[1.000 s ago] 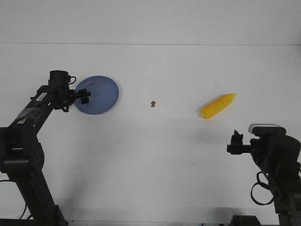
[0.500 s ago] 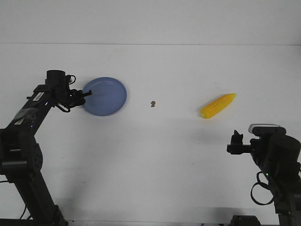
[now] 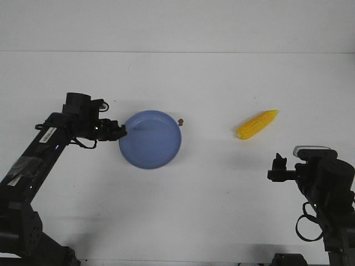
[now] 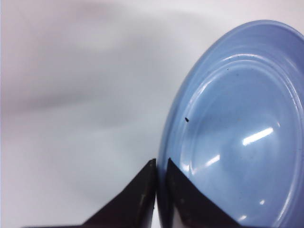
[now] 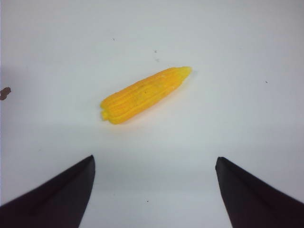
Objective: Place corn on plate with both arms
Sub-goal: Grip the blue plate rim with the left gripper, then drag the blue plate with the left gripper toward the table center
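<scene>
Left gripper [image 3: 121, 132] is pinching the plate [image 3: 151, 139] rim at mid-frame; right gripper [image 5: 154, 190], lower right, is gaping empty. Corn [image 3: 257, 124] is lying mid-right, up-frame of that right one, tip slanting toward upper right, clearly nearer it.

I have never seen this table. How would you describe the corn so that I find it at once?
Look at the white table and go to its right half, beyond the right gripper. There lies the corn, alone and touching nothing, well apart from the blue plate that the left gripper holds by the rim. It is the only bright yellow, tapered thing, with rows of kernels.
</scene>
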Robot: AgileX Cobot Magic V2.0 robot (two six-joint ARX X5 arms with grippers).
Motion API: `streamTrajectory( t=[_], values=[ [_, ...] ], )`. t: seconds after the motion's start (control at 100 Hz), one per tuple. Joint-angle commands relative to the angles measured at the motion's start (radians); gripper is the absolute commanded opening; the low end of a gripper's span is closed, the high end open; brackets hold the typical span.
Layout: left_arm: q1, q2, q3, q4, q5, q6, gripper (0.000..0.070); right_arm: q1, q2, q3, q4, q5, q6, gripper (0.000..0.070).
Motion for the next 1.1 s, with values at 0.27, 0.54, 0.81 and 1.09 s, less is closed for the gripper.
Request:
streamTrajectory(
  t=[0.27, 0.54, 0.81, 1.09],
  values=[
    [-0.139, -0.061, -0.286, 0.154, 0.012, -0.008, 0.0007, 0.002, 0.005, 0.015, 0.01, 0.0, 0.01, 0.0535],
    [-0.208, -0.061, -0.338, 0.2, 0.012, -0.015, 0.0008, 0.002, 0.005, 0.015, 0.009, 0.0, 0.011, 0.0535],
    [-0.215, -0.061, -0.338, 0.192, -0.018, -0.015, 0.0038, 0.002, 0.004, 0.015, 0.009, 0.0, 0.014, 0.0535],
    [-0.216, -0.061, -0.338, 0.186, -0.059, -0.015, 0.0142, 0.002, 0.004, 0.015, 0.009, 0.0, 0.014, 0.0535]
  ],
)
